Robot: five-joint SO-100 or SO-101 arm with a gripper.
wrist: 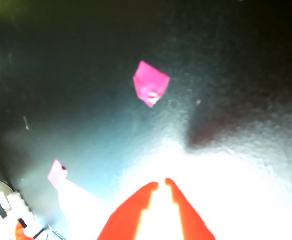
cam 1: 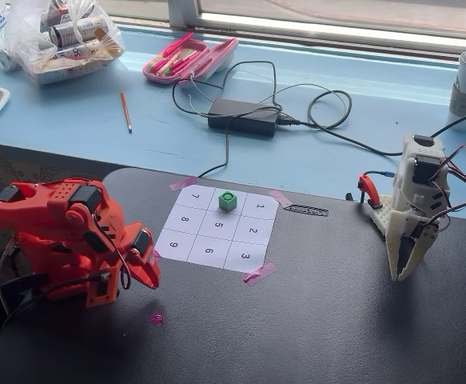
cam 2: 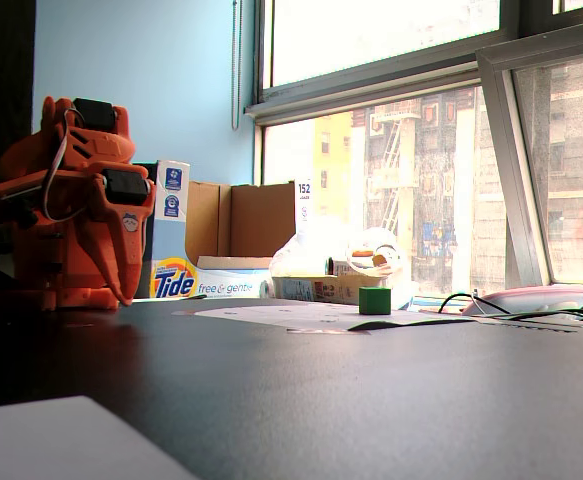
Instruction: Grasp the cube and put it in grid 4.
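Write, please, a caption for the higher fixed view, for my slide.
Green cube rests on the top middle cell of the numbered grid sheet, while the folded orange arm's end effector points down beside the sheet.

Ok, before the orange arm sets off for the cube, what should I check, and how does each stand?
1. Green cube free, upright: ok.
2. Cube's cell: top middle of the grid sheet, between 7 and 1; its number is covered, so cannot tell whether that is grid 4.
3. Orange gripper holding nothing: ok; tips nearly closed, not ok for grasping.
4. Cube visible in wrist view: not ok; only pink tape scraps, a corner of the sheet and part of the white arm.
5. Path across the sheet unobstructed: ok.
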